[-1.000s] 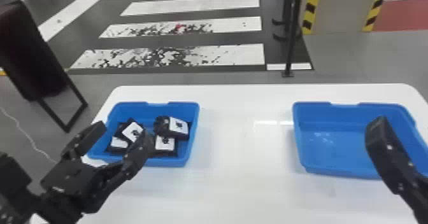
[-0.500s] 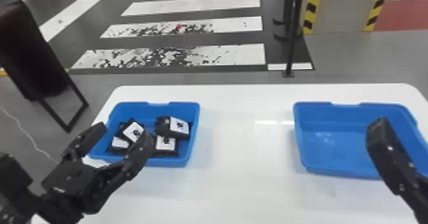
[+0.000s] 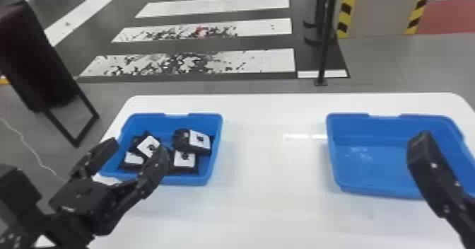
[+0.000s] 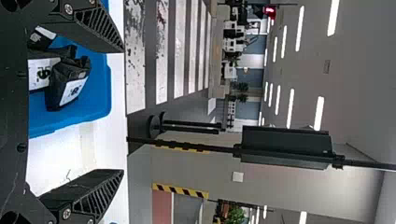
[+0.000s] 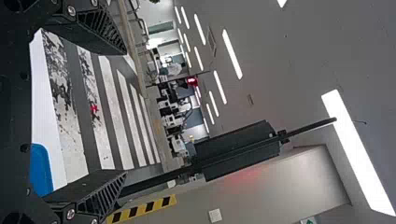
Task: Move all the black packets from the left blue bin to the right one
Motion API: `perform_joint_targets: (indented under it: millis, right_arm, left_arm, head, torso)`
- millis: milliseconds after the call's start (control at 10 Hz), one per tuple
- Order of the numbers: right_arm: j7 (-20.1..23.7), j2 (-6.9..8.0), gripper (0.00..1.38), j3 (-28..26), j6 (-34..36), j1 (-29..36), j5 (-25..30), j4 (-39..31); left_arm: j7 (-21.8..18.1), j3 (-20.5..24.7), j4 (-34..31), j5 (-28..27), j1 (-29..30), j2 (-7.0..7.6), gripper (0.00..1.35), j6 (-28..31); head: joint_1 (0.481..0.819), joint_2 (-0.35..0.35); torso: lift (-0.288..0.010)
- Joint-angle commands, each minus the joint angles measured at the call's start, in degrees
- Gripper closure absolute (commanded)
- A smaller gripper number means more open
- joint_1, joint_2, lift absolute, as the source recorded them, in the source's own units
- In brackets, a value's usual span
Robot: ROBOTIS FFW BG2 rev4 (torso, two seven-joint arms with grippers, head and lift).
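In the head view, nothing has visibly shifted: the left claw keeps its place over the near side of the left bin and the black packets remain inside that bin, so the transfer to the right bin has gained nothing. In the left wrist view, this claw stands wide open and empty, the packets apparently below it, within the left bin. In the right wrist view, the right claw, well to the right of the left bin, is likewise spread and empty

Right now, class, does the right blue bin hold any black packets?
No, in the head view the bare blue floor shows inside the right blue bin, while black packets lie in the left one.
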Motion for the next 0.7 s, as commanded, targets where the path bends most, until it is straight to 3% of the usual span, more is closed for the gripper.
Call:
perform_joint_targets:
  millis: [0,400,600]
  right_arm:
    - [0.1,-0.06,0.12,0.0,0.0,0.0,0.0,0.0]
    - [0.1,-0.06,0.12,-0.1,0.0,0.3,-0.6,0.1]
    - [0.1,-0.06,0.12,0.0,0.0,0.3,-0.7,0.3]
  left_arm:
    - [0.0,1.3,1.0,-0.4,-2.2,-0.24,0.12,2.7]
    - [1.2,1.9,8.1,-0.8,-11.2,-0.24,0.16,10.5]
    - [1.2,1.9,13.8,-1.3,-16.5,0.97,0.17,13.9]
  head:
    - [0.695,0.180]
    - [0.695,0.218]
    - [0.695,0.225]
  torso:
    - [-0.140]
    - [-0.140]
    - [-0.140]
